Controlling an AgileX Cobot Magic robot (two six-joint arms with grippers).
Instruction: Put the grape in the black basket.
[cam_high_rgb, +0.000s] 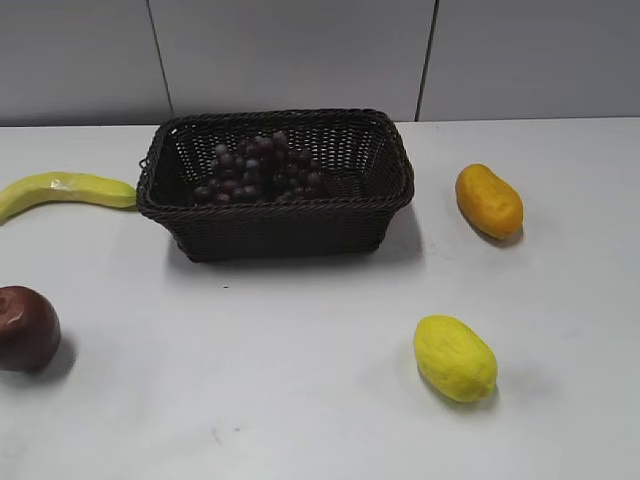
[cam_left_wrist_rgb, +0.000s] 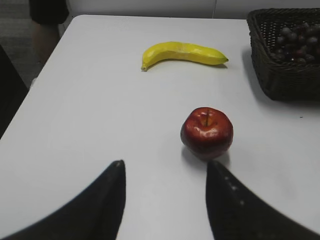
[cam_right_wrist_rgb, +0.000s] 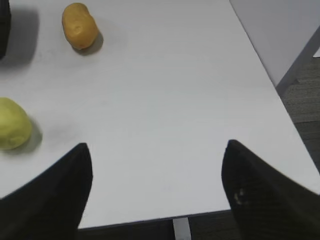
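Grape (cam_high_rgb: 255, 168) in black basket (cam_high_rgb: 280, 232), apart from tools.

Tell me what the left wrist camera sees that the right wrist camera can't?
Only the left wrist view shows the banana, the apple, the grape in the black basket, and the open left gripper. Only the right wrist view shows the orange fruit, the yellow fruit and the open right gripper. Both show the white table.
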